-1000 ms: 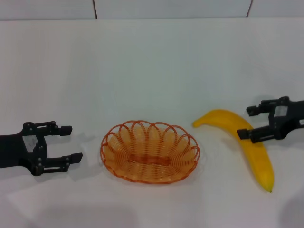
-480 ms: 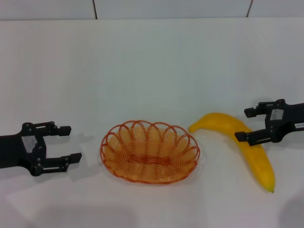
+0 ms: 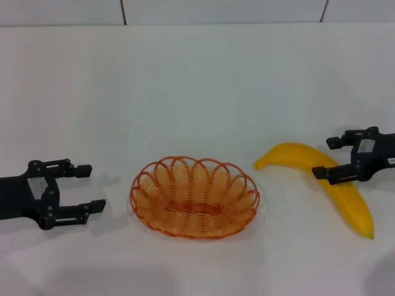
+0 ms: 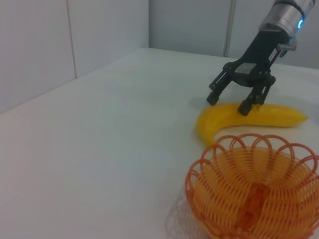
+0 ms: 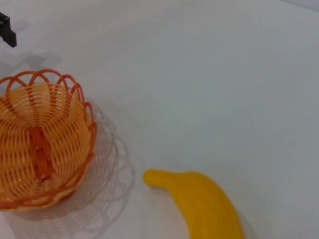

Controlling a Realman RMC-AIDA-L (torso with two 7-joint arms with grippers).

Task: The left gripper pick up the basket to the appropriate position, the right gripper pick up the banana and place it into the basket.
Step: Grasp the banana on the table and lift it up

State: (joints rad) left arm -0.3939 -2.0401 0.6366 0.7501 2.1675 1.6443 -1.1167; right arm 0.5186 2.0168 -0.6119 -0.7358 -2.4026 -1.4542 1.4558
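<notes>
The orange wire basket (image 3: pixel 194 197) sits on the white table, centre front; it also shows in the wrist views (image 4: pixel 254 194) (image 5: pixel 40 144). My left gripper (image 3: pixel 92 186) rests open just left of it, a short gap from the rim. The yellow banana (image 3: pixel 352 203) lies flat to the basket's right (image 4: pixel 274 115) (image 5: pixel 199 204). My right gripper (image 3: pixel 326 157) is open and straddles the banana's middle, one finger on each side (image 4: pixel 228 103). The right wrist view does not show that arm's own fingers.
The white table (image 3: pixel 197 80) stretches bare behind the objects to a tiled wall at the back. One black finger of the left gripper (image 5: pixel 5 30) shows at the edge of the right wrist view.
The right gripper shifted left, then right, and the banana moved with it; its dark tip swung right and farther back. The left gripper and basket stayed put.
</notes>
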